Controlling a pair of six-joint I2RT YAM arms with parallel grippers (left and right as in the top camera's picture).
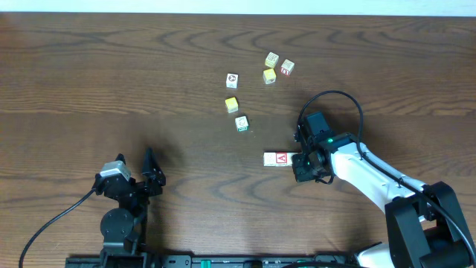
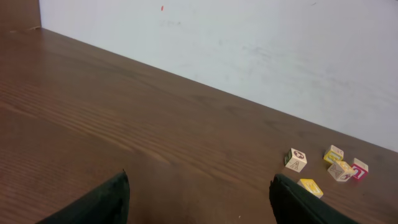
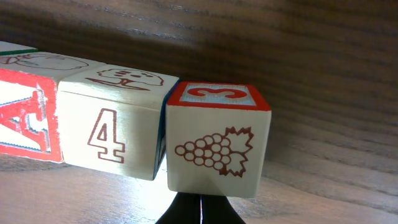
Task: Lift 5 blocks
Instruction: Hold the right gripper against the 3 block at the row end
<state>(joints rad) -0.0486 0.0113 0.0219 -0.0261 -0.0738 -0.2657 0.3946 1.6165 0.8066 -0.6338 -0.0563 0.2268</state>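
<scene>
A: Right claw point(image 3: 199, 213) is shut with nothing in it, tips right up against the cream wooden cube with grapes and a red 3 point(image 3: 217, 152). That cube ends a row with the cream "4" cube point(image 3: 109, 134) and the red-bordered "A" cube point(image 3: 18, 118) on the brown wooden table point(image 1: 111, 74).
B: Left claw point(image 2: 199, 190)?
A: Wide open, empty, well apart from the row.
B: Risk?
A: Grape cube sits skewed off the "4" face, so a push there likely buckles the row. The green-trimmed cube point(image 1: 242, 123) lies loose near a solid yellow cube point(image 1: 231, 104). Easy wrong pick.
</scene>
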